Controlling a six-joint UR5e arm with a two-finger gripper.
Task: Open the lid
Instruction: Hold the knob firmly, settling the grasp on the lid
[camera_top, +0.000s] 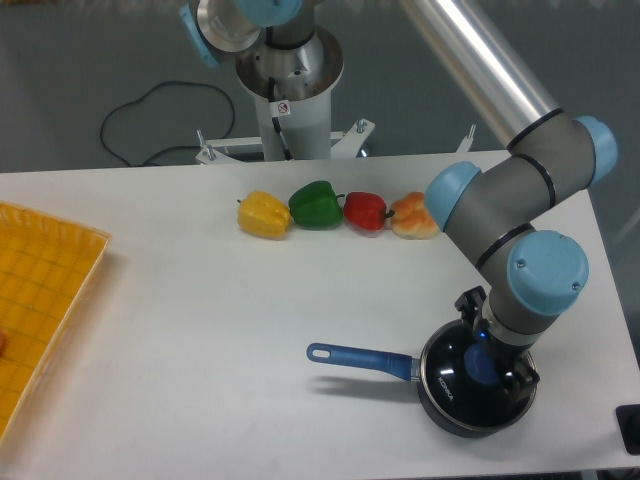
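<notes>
A dark saucepan (450, 395) with a blue handle (358, 358) sits near the table's front right. The clear glass lid (452, 372) rests on it, and its blue knob (479, 367) shows in the middle. My gripper (484, 365) hangs straight down over the pan, right at the knob. The fingers show on either side of the knob; the jaws stand wide open and do not grip it.
Three peppers and a bread roll lie in a row at the back: yellow (263, 214), green (316, 204) and red (364, 210) peppers, then the roll. A yellow tray (40, 290) sits at the left edge. The arm's base (290, 90) stands behind the table.
</notes>
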